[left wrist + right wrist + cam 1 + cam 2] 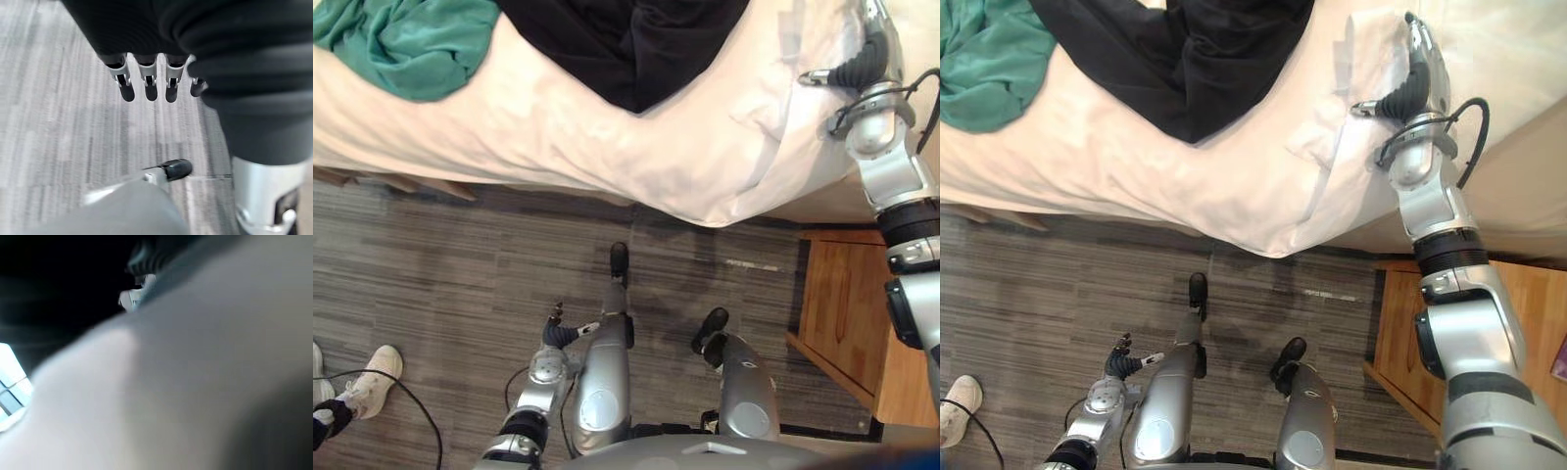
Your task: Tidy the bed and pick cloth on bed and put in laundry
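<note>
A black cloth (626, 44) lies crumpled on the bed's cream sheet (607, 137), near its edge. A green cloth (411, 39) is bunched to its left. My right hand (1418, 69) reaches over the bed's right corner, to the right of the black cloth and apart from it. Its fingers lie straight along a fold of the sheet, with the thumb sticking out sideways. The right wrist view has the sheet (171, 382) pressed very close. My left hand (558, 331) hangs low by the floor with relaxed fingers (146, 83), holding nothing.
The sheet's corner droops over the bed edge toward the grey striped carpet (460, 264). A wooden bedside cabinet (847, 313) stands at the right, beside the bed. A person's white shoe (372, 377) is at the lower left.
</note>
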